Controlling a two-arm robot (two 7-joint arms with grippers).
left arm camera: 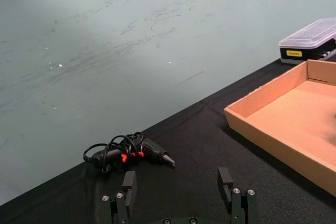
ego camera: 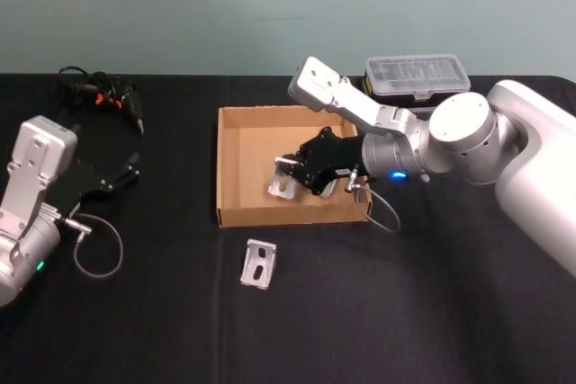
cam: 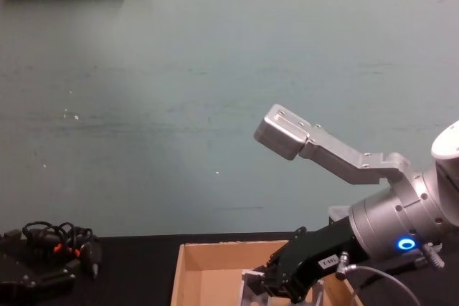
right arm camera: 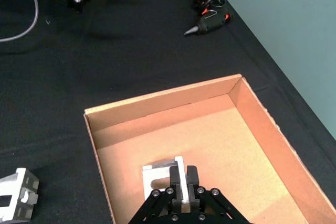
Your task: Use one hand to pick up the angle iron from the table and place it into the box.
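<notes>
The right claw (ego camera: 297,179) reaches into the box (ego camera: 219,164), which sits mid-desk toward the far edge. It pinches an angle iron (ego camera: 282,183) low over the cardboard floor near the box's front wall; whether the piece touches the floor cannot be told. The placing step is in hand, and the next move calls for spreading the fingers to let go, then lifting clear. A second angle iron (ego camera: 258,264) lies on the desk (ego camera: 405,312) just in front of the box. The left claw (ego camera: 115,179) rests spread near the desk's left edge.
</notes>
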